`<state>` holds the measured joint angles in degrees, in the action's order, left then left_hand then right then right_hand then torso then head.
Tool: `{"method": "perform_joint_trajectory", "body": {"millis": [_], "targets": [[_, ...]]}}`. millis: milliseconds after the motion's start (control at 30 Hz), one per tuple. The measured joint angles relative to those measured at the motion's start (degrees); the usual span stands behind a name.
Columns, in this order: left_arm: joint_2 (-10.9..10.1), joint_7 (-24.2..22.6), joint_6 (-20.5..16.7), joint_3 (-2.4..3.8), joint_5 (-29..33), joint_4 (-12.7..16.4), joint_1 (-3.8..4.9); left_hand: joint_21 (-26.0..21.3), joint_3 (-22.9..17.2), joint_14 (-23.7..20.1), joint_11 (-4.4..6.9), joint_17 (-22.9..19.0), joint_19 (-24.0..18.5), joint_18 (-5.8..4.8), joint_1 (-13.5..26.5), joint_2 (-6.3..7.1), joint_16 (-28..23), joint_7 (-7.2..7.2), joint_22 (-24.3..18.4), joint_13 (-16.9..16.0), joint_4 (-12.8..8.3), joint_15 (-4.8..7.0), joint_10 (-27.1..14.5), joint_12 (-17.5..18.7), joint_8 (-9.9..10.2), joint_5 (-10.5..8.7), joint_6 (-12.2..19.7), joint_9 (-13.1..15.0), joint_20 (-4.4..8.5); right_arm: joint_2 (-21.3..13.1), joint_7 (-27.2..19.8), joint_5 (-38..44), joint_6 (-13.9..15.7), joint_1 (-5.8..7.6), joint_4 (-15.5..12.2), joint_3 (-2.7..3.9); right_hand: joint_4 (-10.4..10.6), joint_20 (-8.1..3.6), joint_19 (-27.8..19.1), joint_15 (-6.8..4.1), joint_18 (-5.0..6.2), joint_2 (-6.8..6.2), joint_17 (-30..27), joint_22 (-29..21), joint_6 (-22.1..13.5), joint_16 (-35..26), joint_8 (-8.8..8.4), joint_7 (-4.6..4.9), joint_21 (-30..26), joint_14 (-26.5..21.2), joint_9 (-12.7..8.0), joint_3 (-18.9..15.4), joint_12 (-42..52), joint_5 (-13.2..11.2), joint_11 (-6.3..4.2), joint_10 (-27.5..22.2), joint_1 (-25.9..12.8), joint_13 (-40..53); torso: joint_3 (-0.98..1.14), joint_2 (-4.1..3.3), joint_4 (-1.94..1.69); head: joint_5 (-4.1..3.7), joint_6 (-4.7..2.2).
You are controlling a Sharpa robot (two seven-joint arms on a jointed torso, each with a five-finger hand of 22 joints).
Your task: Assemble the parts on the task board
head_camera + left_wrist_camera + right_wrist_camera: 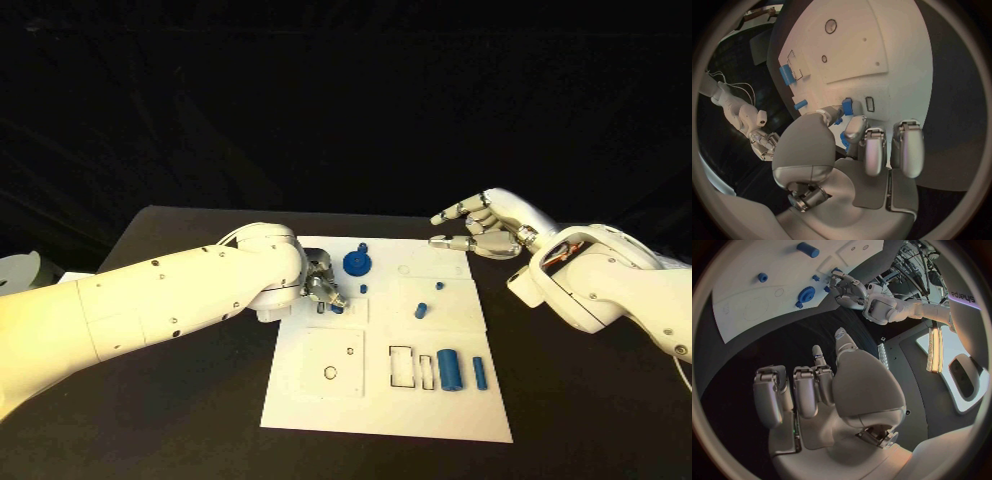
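The flat white rectangular task board [433,400] lies at the centre of the black table [577,400]. The left silver many-fingered hand [320,288] rests over the board's upper-left area, fingers curled in narrow and pinching a small blue block part [846,106] between thumb and fingertips [856,127], just above the board surface; a 2nd bit of blue shows under the fingers in the left wrist view, shape cannot be told. The right silver many-fingered hand [483,230] hangs beyond the board's far right corner, off the board, fingers apart and lightly bent, holding nothing. Parts on the board: a round blue disc part with a knob [358,263] near the far edge, just beside the left hand; a small blue peg [421,310] and a smaller blue stub [437,290] at mid-board; a large blue cylinder [451,369] and a thin blue bar [479,373] lying side by side at the near right, next to two rectangular outlined slots [402,368]. A square inset plate with a round hole [332,372] sits at the near left.
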<state>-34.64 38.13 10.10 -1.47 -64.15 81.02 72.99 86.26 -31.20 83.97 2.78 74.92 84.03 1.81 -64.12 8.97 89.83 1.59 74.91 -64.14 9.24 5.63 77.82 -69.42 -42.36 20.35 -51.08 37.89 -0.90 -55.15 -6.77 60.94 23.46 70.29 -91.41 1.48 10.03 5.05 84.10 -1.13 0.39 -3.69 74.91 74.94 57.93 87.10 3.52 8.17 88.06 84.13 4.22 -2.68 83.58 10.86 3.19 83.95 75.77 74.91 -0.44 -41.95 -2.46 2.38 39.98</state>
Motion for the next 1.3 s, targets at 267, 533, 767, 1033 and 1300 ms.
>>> {"method": "perform_joint_trajectory", "body": {"millis": [267,533,767,1033,1300], "targets": [[0.55,0.09,0.59,-0.06,-0.08,-0.89,-0.03,-0.01,4.62,0.0,0.02,0.0,-0.13,-0.01,3.23,-0.96,0.0,-1.1,0.0,-0.69,2.25,0.0,0.43,-0.65,-0.24,0.06,-1.54,0.05,0.14,-0.09,0.08,0.0,-0.15,0.0,-0.15,0.0,0.0,0.0,0.0,0.0,0.0,0.01,0.0,-0.01,0.0,0.0,0.0,0.0,0.0,0.0,0.04,0.0,-0.04,0.24,0.0,0.0,-0.01,0.0,0.02,0.02,0.03,0.01,0.13],[0.82,0.17,0.88,-0.04,-0.15,-1.25,0.0,0.22,7.08,0.0,0.2,-0.01,0.01,-0.01,3.55,-1.09,0.0,-0.98,0.0,-1.14,2.61,0.0,0.61,-0.93,0.02,0.06,-1.86,0.05,0.42,-0.26,0.35,0.05,-0.47,0.01,-0.32,0.0,-0.23,0.0,0.0,0.0,0.0,0.62,-0.01,-0.01,0.0,0.0,0.0,0.0,-0.23,0.0,0.03,-0.23,-0.22,0.91,0.0,0.0,0.15,0.0,0.02,0.02,0.02,-0.24,0.12],[1.14,0.24,1.06,-0.03,-0.24,-1.68,0.02,0.27,8.95,0.04,0.37,-0.01,0.01,-0.01,4.29,-1.57,0.0,-0.97,0.0,-1.56,3.59,0.04,0.84,-1.32,0.01,0.06,-2.07,0.03,0.42,-0.34,0.63,0.19,-0.75,0.03,-0.5,0.0,-0.23,0.0,0.0,0.0,0.0,0.62,-0.01,-0.02,0.0,0.0,0.0,0.0,-0.23,0.0,0.03,-0.23,-0.44,0.91,0.0,0.0,0.15,0.0,0.0,0.01,-0.02,-0.37,0.18],[1.5,0.24,1.43,0.0,-0.2,-2.32,0.06,0.27,10.89,0.05,0.4,-0.01,0.0,-0.01,4.84,-2.12,0.0,-0.9,0.0,-2.07,4.56,0.36,1.21,-1.65,0.24,0.06,-2.4,0.03,0.42,-0.49,0.83,0.29,-0.93,0.05,-0.74,0.0,-0.23,0.0,0.0,0.0,0.0,0.62,-0.01,-0.02,0.0,0.0,0.0,0.0,-0.23,0.0,0.02,-0.23,-0.44,0.91,0.0,0.0,0.15,0.04,0.0,0.01,-0.03,-0.31,0.15],[1.93,0.21,1.99,0.04,-0.08,-2.98,0.13,0.49,12.04,-0.01,0.61,-0.01,0.0,0.0,5.04,-2.32,0.0,-0.98,0.0,-2.25,5.09,0.41,1.42,-1.65,0.27,0.06,-2.69,0.03,0.41,-0.59,0.98,0.35,-1.06,0.07,-0.87,0.0,-0.23,0.0,0.0,0.0,0.0,0.62,0.03,-0.03,0.0,0.0,0.0,0.0,-0.23,0.0,0.02,-0.23,-0.44,0.91,0.0,0.0,0.15,0.04,-0.03,0.02,-0.07,-0.29,0.23]]}}
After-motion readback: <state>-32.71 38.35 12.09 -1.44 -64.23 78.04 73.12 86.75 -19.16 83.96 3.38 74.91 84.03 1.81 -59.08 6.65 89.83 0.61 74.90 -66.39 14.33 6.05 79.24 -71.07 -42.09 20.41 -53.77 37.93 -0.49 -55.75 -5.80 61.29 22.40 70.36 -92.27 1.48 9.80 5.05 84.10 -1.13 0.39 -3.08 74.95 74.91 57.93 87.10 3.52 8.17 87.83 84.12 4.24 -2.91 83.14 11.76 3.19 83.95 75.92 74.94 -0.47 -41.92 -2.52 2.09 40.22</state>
